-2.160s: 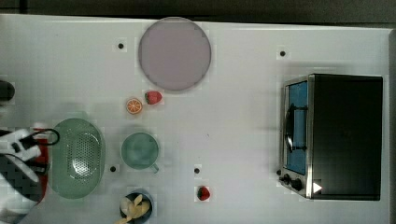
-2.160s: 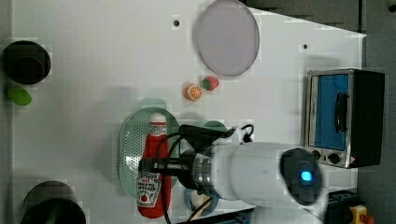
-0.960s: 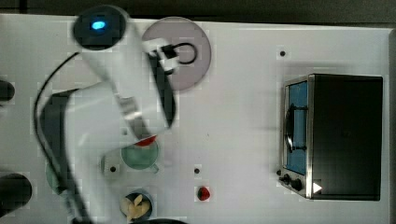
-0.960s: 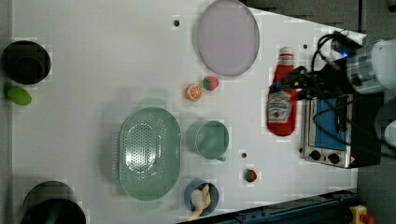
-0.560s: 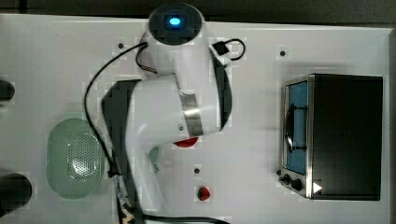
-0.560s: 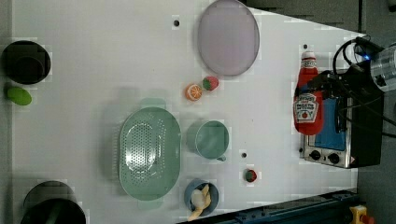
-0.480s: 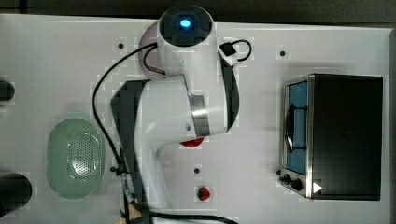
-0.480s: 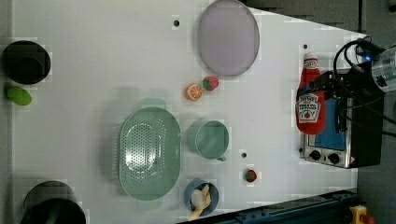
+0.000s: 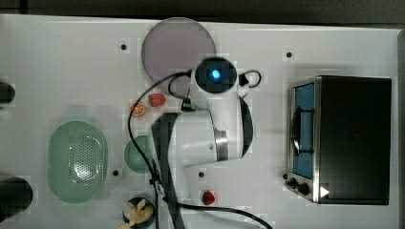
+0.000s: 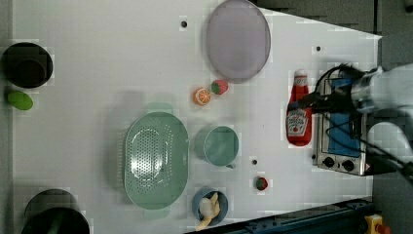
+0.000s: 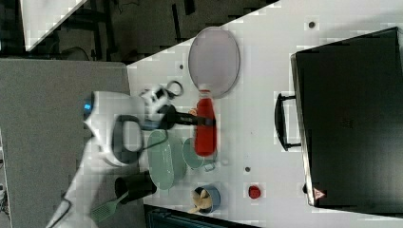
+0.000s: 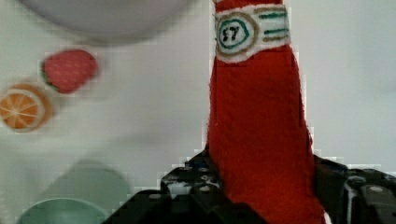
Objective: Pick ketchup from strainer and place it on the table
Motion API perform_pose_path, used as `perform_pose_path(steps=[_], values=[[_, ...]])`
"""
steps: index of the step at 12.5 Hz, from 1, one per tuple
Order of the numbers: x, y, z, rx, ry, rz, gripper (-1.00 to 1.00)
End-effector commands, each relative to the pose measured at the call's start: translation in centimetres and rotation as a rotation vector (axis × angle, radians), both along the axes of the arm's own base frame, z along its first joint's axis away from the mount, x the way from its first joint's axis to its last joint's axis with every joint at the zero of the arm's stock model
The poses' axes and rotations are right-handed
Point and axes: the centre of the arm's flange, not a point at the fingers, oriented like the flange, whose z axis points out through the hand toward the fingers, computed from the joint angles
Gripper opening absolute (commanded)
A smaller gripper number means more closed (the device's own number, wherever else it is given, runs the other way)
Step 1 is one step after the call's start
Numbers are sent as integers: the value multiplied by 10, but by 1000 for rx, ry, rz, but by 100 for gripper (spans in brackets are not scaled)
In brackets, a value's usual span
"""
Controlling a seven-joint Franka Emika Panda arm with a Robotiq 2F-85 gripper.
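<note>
The end effector (image 10: 311, 103) is pinching the ketchup (image 10: 298, 111), its dark fingers (image 12: 334, 179) pressed against either side of the soft red body. In the wrist view the bottle looks felt-like and fuzzy, with a white neck band bearing a green and gold mark. In the left view its white shield label shows, the white cap points toward the left view's top, and the bottle is just beside the toaster oven (image 10: 341, 131), well to the right of the strainer (image 10: 156, 160) in the left view. It is held above the bench.

The strainer is one pale green oval basin, smooth plastic, with a grid of small holes in its floor and nothing in it. Just to its right in the left view stands one round green cup (image 10: 221, 145) with a small handle. One large flat round plate (image 10: 237, 39), grey-lilac and matte, lies toward the left view's top. Between plate and cup sit one orange slice (image 10: 201, 96) and one strawberry (image 10: 219, 87), touching or nearly so; a second strawberry (image 10: 261, 183) lies apart near the left view's bottom. One small blue bowl (image 10: 209, 204) holds pale pieces. One boxy metal toaster oven with a bluish window and two knobs stands at the left view's right. Two dark round containers (image 10: 27, 64) sit on the left view's left edge, with one small green oval item (image 10: 19, 100) beside the upper one. The bench is flat white with a few dark dots.
</note>
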Motion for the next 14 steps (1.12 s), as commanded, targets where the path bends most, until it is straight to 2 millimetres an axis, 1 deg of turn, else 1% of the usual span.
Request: perform_pose_path(steps=[1, 2, 4, 5, 6, 7, 8, 9, 11, 12, 14], values=[[-18, -23, -40, 32, -32, -3, 13], [-23, -23, -51, 46, -49, -10, 20], [-28, -18, -68, 75, -57, -13, 60], [-29, -17, -73, 80, -50, -8, 82], [-27, -18, -71, 74, -56, -4, 99], [-23, -20, -62, 63, -71, -3, 100], [-15, -21, -46, 48, -105, -5, 100], [-4, -22, -23, 25, -152, -3, 100], [11, -24, 31, -43, -195, -9, 100], [17, -26, 61, -80, -211, -50, 100], [22, -28, 119, -120, -213, -227, 100]])
